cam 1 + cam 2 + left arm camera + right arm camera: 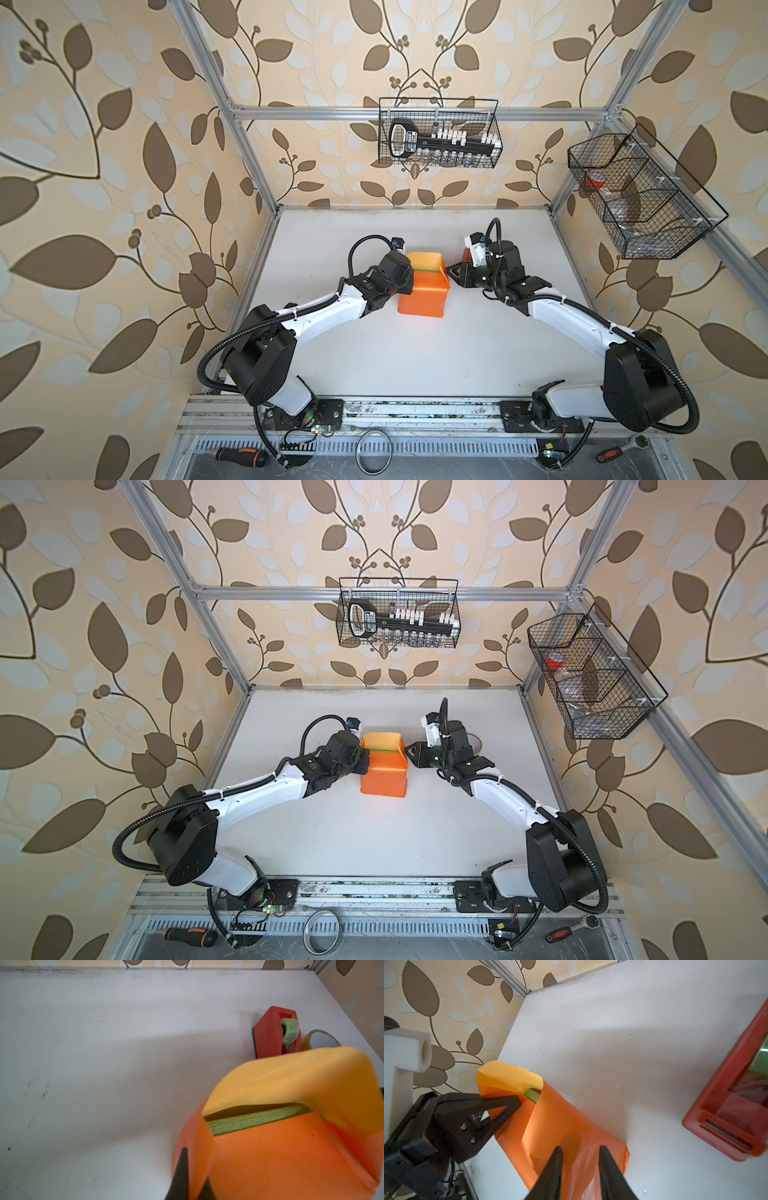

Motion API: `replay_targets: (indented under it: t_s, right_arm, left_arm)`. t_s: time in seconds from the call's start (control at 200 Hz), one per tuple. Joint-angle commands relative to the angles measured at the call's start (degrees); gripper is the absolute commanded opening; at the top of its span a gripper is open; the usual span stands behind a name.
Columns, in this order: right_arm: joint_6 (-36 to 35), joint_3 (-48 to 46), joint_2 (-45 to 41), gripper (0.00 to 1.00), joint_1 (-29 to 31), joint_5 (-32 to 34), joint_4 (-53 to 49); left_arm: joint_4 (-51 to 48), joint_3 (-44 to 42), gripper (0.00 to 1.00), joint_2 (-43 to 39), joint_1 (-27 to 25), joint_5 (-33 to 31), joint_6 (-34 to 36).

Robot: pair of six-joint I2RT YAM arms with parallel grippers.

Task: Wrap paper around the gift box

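Toward the back of the bench (415, 365), about midway between its side edges, sits the gift box (255, 1121), almost wholly covered by the paper (419, 299); only a narrow green strip of its top shows through a slot between the flaps. The near flap lies glossy orange over the box, while the far flap stands up and curls forward, showing its yellow-tan side. The left gripper (519, 1103) is at the package's left end; its jaws are closed to a point and, as far as the wrist views let me judge, pinch a fold of the paper. The right gripper (580, 1149) is at the right end; its jaws stand narrowly apart over the orange flap there, a clear gap between them. A red tape dispenser (270, 1032) stands beyond the package toward the back right corner, with a yellow tape roll (320, 1040) just beside it.
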Motion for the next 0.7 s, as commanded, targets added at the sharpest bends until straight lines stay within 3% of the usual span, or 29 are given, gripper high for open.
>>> replay_targets:
  t_s: [0.0,0.495,0.695]
  right_arm:
    - [0.49,-0.78,1.52,0.32,0.91,-0.1,1.76]
    - [0.7,-1.1,7.04,0.37,2.08,1.95,5.46]
    - [5.45,-2.85,8.49,0.43,1.3,-2.68,12.27]
  left_arm:
    - [-1.38,-1.04,0.0,-0.69,-0.56,-0.32,-0.18]
    - [0.02,-2.38,0.0,-1.37,-0.54,1.07,-0.54]
    - [0.23,-2.83,0.0,-1.29,-0.5,1.57,-0.61]
